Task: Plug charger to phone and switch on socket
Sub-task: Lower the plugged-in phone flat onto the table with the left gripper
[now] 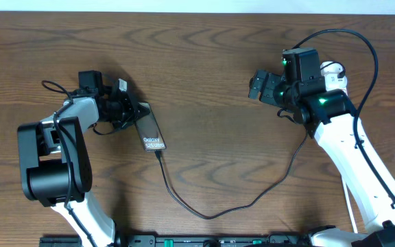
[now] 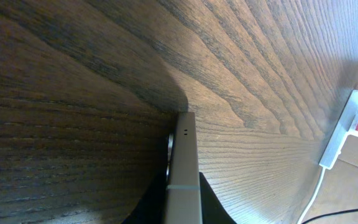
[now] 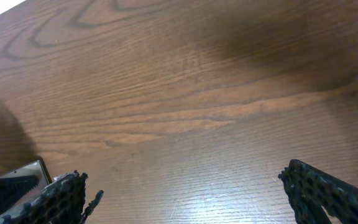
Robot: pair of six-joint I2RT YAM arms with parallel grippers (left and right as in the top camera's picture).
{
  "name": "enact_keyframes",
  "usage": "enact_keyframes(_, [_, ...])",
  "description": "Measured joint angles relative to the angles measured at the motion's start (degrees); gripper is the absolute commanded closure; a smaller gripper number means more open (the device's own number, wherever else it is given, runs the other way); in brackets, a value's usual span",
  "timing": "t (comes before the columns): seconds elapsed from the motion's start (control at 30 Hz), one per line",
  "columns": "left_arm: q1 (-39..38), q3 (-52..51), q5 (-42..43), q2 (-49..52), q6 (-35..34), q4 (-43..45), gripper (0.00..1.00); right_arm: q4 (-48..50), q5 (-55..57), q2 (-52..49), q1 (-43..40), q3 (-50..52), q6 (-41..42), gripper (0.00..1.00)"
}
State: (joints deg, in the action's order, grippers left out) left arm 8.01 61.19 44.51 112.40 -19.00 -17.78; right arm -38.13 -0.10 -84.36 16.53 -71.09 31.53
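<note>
The phone (image 1: pixel 152 134) lies left of centre, its white "Galaxy S25" text showing. My left gripper (image 1: pixel 133 112) is shut on the phone's far end. In the left wrist view the phone's thin edge (image 2: pixel 184 168) runs between the jaws (image 2: pixel 184 214). The charger cable (image 1: pixel 204 214) runs from the phone's near end, where its tip (image 1: pixel 159 154) meets the phone, in a loop toward the right arm. The socket (image 2: pixel 342 127) is a white strip with a red switch. From overhead it is mostly hidden under the right arm, with only its white end (image 1: pixel 334 71) showing. My right gripper (image 1: pixel 258 86) (image 3: pixel 185 193) is open and empty above bare table.
A wooden table (image 1: pixel 204 62) fills the view. The right arm's thick black cable (image 1: pixel 369 41) arcs at the back right. A white cord (image 2: pixel 312 199) leads from the socket. The phone's corner (image 3: pixel 27 171) shows at the lower left of the right wrist view.
</note>
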Motion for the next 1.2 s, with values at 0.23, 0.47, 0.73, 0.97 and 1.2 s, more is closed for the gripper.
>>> enact_keyframes(0.23, [0.0, 0.0, -1.2, 0.0, 1.1, 0.2, 0.87, 0.0, 0.1, 0.0, 0.0, 0.0, 0.0, 0.01])
enact_keyframes(0.47, [0.0, 0.0, -1.4, -0.1, 1.0, -0.2, 0.65, 0.0, 0.1, 0.0, 0.0, 0.0, 0.0, 0.01])
enact_keyframes(0.73, [0.0, 0.0, -1.0, -0.3, 0.9, -0.5, 0.55, 0.0, 0.1, 0.0, 0.0, 0.0, 0.0, 0.01])
enact_keyframes(0.97, [-0.1, 0.6, -1.3, -1.5, 1.0, -4.4, 0.33, -0.1, 0.1, 0.0, 0.0, 0.0, 0.0, 0.01])
enact_keyframes(1.2, [-0.4, 1.5, -6.9, -3.2, 1.0, -10.1, 0.26, -0.2, 0.1, 0.0, 0.0, 0.0, 0.0, 0.01])
